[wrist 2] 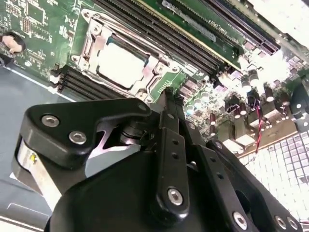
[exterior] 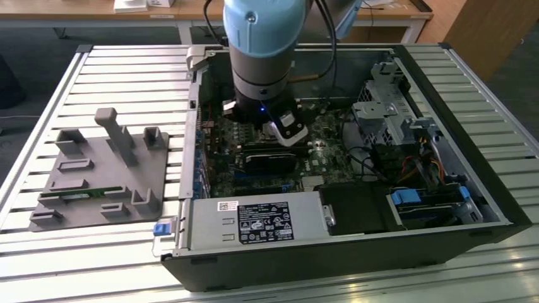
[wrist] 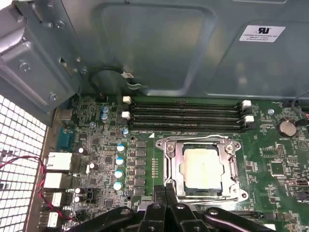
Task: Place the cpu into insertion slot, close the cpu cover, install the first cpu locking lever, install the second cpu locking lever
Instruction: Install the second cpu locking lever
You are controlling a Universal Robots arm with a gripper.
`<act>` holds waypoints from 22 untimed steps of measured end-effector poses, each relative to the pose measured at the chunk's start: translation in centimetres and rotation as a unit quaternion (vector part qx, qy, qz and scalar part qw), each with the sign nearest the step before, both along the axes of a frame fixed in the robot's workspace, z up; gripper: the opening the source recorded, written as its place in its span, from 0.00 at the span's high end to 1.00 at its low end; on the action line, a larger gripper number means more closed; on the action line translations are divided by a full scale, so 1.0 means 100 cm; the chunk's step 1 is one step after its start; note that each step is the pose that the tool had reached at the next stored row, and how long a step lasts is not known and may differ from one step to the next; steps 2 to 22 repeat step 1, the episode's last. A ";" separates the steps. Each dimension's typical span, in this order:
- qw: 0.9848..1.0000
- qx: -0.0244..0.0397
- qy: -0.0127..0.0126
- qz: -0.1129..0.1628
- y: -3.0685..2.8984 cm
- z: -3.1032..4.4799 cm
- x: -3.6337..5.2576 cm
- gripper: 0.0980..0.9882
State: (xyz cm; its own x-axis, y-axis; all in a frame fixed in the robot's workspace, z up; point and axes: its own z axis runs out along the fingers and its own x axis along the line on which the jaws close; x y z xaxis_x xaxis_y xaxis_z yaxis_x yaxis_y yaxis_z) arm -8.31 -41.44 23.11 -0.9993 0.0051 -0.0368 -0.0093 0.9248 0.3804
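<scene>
The cpu [wrist: 203, 166] sits under its closed cpu cover [wrist: 170, 164]; jaws pressed together beside it. Thin, stiff levers look springy; push near their ends.

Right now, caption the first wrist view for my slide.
Gripper poised at the edge of the cpu cover, closed over the seated cpu.

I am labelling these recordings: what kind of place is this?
Probably a robotics lab or workshop: an open computer case lies on a slatted metal table, beside a grey fixture tray.

dull pale metal cpu [wrist: 202, 167]; bright silver metal cpu cover [wrist: 175, 162]; matt black plastic gripper [wrist: 165, 191]
</scene>
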 end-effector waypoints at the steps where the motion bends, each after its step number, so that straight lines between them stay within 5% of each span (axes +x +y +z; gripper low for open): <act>1: 1.000 0.000 0.000 0.000 0.0000 0.0000 0.0000 0.97; 22: 1.000 0.000 0.000 0.000 0.0000 0.0000 0.0000 0.97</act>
